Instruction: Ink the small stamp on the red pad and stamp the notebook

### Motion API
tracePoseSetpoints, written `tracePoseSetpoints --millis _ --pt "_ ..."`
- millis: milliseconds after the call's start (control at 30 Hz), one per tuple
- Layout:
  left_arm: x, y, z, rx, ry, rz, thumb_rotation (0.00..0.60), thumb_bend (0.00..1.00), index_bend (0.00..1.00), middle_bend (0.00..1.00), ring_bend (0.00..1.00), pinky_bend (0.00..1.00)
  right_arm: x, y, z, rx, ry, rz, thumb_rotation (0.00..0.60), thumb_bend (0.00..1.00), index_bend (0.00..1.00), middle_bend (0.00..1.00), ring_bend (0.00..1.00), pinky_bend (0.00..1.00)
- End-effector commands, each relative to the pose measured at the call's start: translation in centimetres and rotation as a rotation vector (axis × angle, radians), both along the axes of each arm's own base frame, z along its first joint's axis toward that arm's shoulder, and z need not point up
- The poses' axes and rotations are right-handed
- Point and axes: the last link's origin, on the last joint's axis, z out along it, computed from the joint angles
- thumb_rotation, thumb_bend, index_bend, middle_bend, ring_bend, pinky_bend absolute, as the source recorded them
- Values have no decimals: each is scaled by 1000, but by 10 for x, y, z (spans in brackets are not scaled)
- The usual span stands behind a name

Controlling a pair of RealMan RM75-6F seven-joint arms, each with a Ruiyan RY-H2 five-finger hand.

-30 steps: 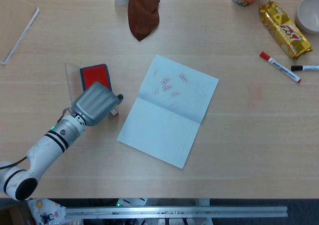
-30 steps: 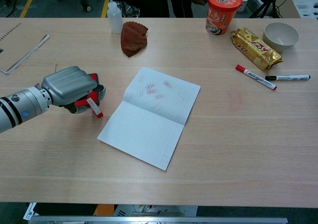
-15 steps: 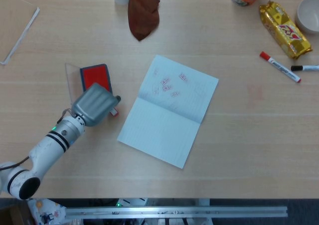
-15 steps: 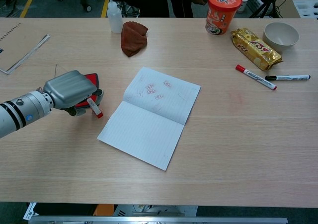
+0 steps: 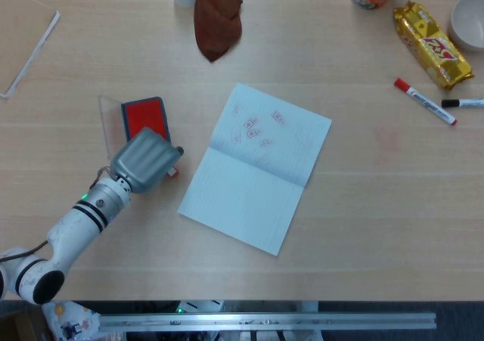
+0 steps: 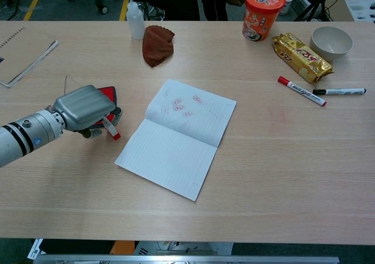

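The open notebook [image 5: 253,171] [image 6: 176,141] lies mid-table with several red stamp marks on its far page. To its left sits the red ink pad [image 5: 144,116] [image 6: 107,92] with its clear lid open. My left hand [image 5: 145,158] [image 6: 87,106] hovers just in front of the pad, covering the pad's near edge. Its fingers curl around the small red-and-white stamp [image 5: 172,172] [image 6: 111,129]. The stamp juts out tilted, with its lower end close to the table between pad and notebook. My right hand appears in neither view.
A brown cloth [image 5: 217,20] and a squeeze bottle [image 6: 134,19] stand at the back. A cup [image 6: 262,12], a snack bag [image 6: 300,56], a bowl [image 6: 331,41] and two markers [image 6: 302,91] lie at the right. Papers [image 6: 26,56] rest at the far left.
My left hand and forearm have drawn back slightly toward me and sunk a little. The stamp has hardly moved. The notebook and the pad have stayed put.
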Motion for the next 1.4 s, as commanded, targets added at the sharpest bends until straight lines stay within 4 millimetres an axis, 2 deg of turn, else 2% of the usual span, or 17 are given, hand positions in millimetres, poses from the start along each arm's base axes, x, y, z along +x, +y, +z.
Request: tracePoseSetpoints --millis 33,867,1400 --pt "0 0 -1 -2 -1 1 600 267 459 994 1000 1000 0 0 0 0 1 0 600 369 260 393 311 412" --pt "2 -3 -5 -19 -7 -11 600 360 519 990 1000 1000 -3 2 0 5 0 -13 600 369 260 393 311 411" --pt "1 -3 -4 -36 -27 0 600 380 556 993 999 1000 -3 3 1 4 0 -14 600 368 261 393 311 412"
